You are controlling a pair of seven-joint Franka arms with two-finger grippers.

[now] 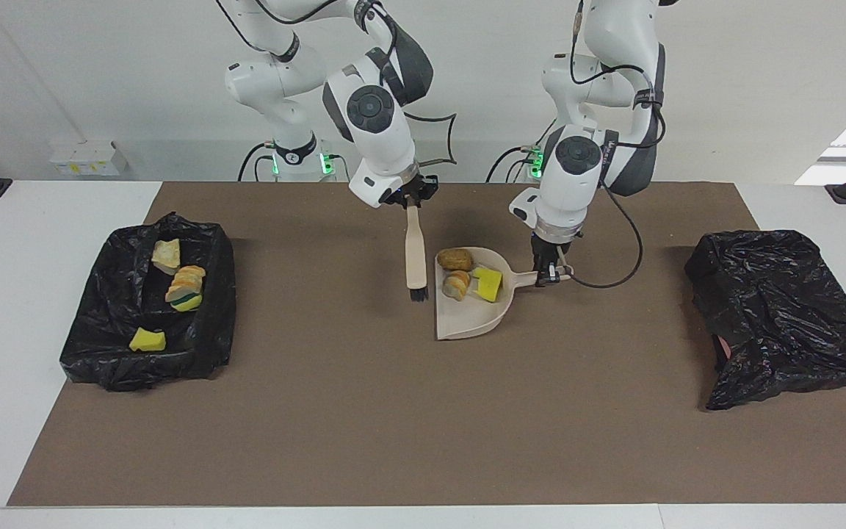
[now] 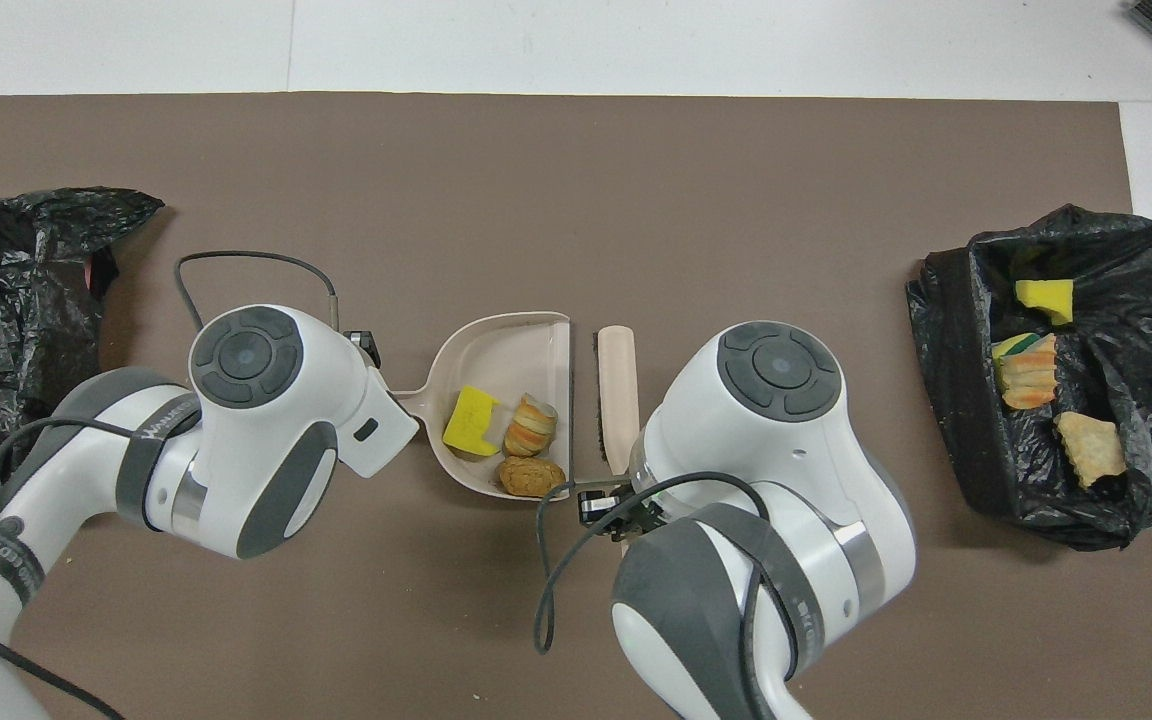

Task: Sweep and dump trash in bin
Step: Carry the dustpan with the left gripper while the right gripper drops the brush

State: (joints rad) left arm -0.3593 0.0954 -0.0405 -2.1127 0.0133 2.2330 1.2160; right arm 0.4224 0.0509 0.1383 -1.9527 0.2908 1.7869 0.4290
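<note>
Sweep looks done; the dump is the step in hand.

Left tool (image 1: 549, 273) is clamped on the handle of the dustpan (image 1: 467, 312), mid-surface. Right tool (image 1: 410, 200) grips the top of the brush (image 1: 416, 257), which hangs bristles down just beside the pan's open mouth, toward the right arm's end, apart from the pan.

Trash in the pan, bunched toward the edge nearer the robots: brown nugget (image 1: 455, 258), striped bread-like piece (image 1: 456, 283), yellow sponge chunk (image 1: 488, 283). The open bin (image 1: 214, 294) sits at the right arm's end of the surface; already in it are a pale lump (image 1: 166, 254), a striped piece (image 1: 186, 286) and a yellow chunk (image 1: 147, 339). A second, crumpled black bag (image 1: 775, 308) lies at the left arm's end and looks closed over.

How to do it well, as I judge it:
- Tip the pan back toward its handle before travel, so the pieces sit against the rear wall; the mouth faces the bin, so any forward tilt on the way spills them.
- Move the brush clear first: it hangs in the pan's path.
- Carry the pan low and slow; the load is loose and rounded, and the nugget will roll.
- Tip only once the mouth is over the bin's hollow, past its near rim.
</note>
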